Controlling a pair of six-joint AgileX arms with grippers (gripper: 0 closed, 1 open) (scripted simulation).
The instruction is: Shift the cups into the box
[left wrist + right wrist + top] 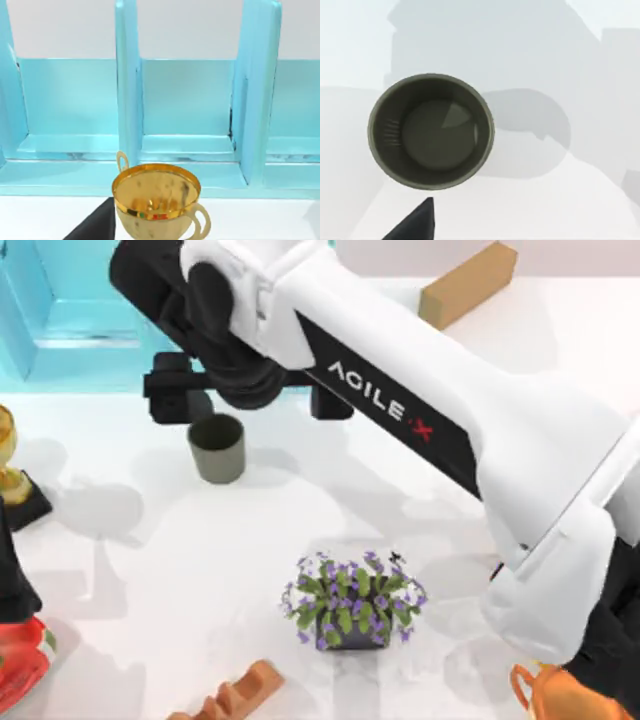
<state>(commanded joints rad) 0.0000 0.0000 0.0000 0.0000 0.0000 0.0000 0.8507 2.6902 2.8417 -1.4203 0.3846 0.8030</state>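
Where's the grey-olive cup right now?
The grey-olive cup stands upright on the table left of centre in the top view, just below the right gripper and in front of the cyan box, outside it.

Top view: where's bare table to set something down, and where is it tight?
Free: the middle stretch between the grey cup and the flower pot, and the strip left of the pot up to the trophy. Tight: around the box, where the right gripper hangs by the cup.
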